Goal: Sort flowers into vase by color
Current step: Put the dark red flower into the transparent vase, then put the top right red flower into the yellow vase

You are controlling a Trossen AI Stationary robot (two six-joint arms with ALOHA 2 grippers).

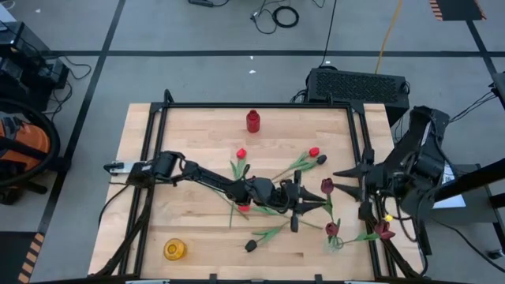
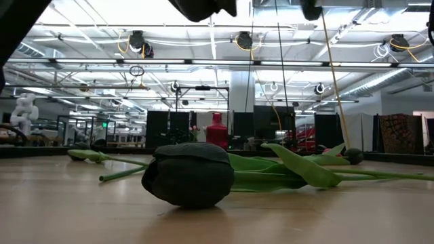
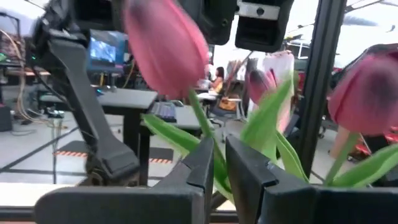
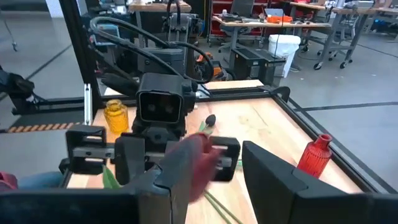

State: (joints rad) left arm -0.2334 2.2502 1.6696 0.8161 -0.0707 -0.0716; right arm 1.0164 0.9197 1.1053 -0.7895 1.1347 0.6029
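Note:
My left gripper (image 1: 309,201) reaches in from the table's left to its middle and is shut on the green stem of a maroon tulip (image 3: 165,46), whose head (image 1: 327,186) stands above the fingers. My right gripper (image 1: 353,189) faces it from the right, open. The blurred tulip head (image 4: 193,163) shows between its fingers; whether they touch it I cannot tell. Red tulips (image 1: 241,154) (image 1: 314,152) lie flat on the table farther back. A black tulip (image 2: 188,175) lies on its side near the front. The red vase (image 1: 252,120) stands at the far edge, the yellow vase (image 1: 174,249) at the near left. My left gripper pinches the tulip's stem (image 3: 208,134) between its two fingers, a little below the head. The fingers come about level from the table's left and lie across the stem. The stem stands upright, head on top; the fingers hide its lower part.
Two more maroon tulips (image 3: 364,93) (image 3: 261,84) stand upright toward the table's near right (image 1: 332,229). Another red tulip (image 1: 243,207) lies under my left arm. A black frame (image 1: 359,142) borders the table.

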